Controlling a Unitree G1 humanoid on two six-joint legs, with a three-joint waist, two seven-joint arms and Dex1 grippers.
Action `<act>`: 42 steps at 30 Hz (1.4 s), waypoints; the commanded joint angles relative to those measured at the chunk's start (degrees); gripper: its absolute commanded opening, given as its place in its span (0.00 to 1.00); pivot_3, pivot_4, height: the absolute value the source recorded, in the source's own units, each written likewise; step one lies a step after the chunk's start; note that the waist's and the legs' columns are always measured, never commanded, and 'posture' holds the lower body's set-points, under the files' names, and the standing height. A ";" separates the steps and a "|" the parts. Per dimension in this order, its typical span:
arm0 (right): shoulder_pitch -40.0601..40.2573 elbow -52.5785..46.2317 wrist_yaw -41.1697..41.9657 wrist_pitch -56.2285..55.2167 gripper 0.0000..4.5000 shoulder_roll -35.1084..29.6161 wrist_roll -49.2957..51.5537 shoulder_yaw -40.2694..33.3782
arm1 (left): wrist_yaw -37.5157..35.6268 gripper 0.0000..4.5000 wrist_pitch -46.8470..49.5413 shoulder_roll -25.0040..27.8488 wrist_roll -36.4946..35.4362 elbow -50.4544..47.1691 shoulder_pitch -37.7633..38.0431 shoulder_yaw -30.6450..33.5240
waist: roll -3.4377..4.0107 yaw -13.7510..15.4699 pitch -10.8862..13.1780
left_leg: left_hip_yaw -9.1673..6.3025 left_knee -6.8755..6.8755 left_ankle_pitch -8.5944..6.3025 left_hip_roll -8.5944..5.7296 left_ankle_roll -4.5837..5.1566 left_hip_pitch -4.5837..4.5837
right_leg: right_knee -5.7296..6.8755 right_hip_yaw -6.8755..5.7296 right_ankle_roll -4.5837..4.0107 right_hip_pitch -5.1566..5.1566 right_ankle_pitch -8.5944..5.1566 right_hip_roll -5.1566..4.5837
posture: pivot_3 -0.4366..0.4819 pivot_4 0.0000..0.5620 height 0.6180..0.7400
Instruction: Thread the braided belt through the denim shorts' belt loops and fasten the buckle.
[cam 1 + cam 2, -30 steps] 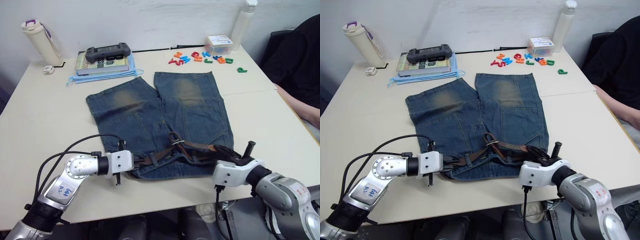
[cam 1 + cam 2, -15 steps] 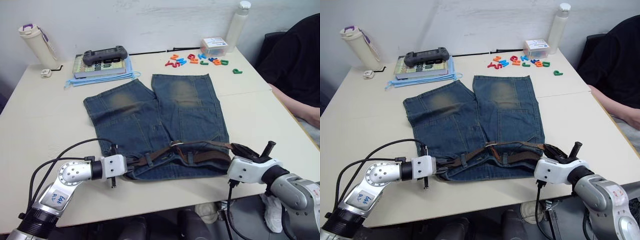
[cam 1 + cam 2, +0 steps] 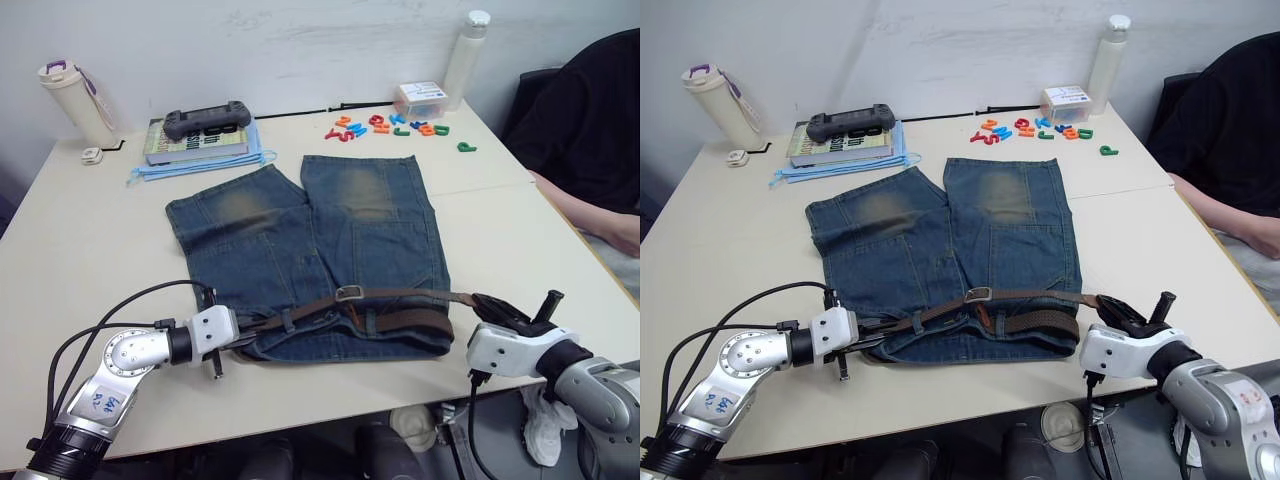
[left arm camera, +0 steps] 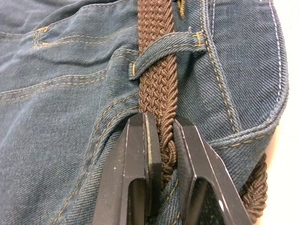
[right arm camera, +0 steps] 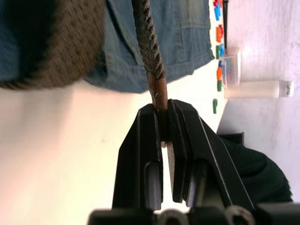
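Braided belt (image 3: 400,296): soft, limp, grippy weave; best held at the stiffer leather tip.
Left gripper (image 4: 161,140): clenched on the belt beside a belt loop (image 4: 164,49).
Right gripper (image 5: 164,126): pinching the belt's tip.
Denim shorts (image 3: 300,240): floppy, likely to drag.

The right claw (image 3: 1116,312), clamped on the tan end of the braided belt (image 3: 1025,322), has moved further to the right, away from the denim shorts (image 3: 960,250). The belt, slack and bunched before, now runs nearly straight along the waistband, and the buckle (image 3: 978,295) lies flatter.
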 commanded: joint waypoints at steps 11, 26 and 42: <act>-1.75 -3.85 0.47 -3.95 0.00 0.18 -3.26 7.86 | 2.39 0.03 2.86 -1.22 -1.04 3.82 4.12 5.95 | 0.36 -0.11 0.05 | -0.05 -0.03 -0.13 0.55 -0.36 0.06 | 0.10 0.28 -0.36 -0.10 -0.12 0.56 | 0.48 0.27 0.92; -7.69 -1.48 5.56 0.50 0.00 2.10 -0.82 14.84 | 2.36 0.38 12.63 -4.69 -12.76 -9.53 10.03 16.68 | -0.42 0.15 1.12 | -0.11 0.05 -0.31 0.78 -0.63 -0.19 | 0.08 0.27 -0.60 -0.58 -0.13 0.76 | 0.48 0.27 0.92; -12.40 -8.59 12.85 10.68 0.97 1.88 24.32 7.02 | -7.50 0.78 31.40 1.83 -29.58 -22.81 12.47 24.99 | -0.46 -0.02 1.31 | -0.04 0.17 -0.41 0.78 -0.75 -1.08 | -0.03 0.31 -0.63 -1.39 -0.15 0.76 | 0.48 0.27 0.92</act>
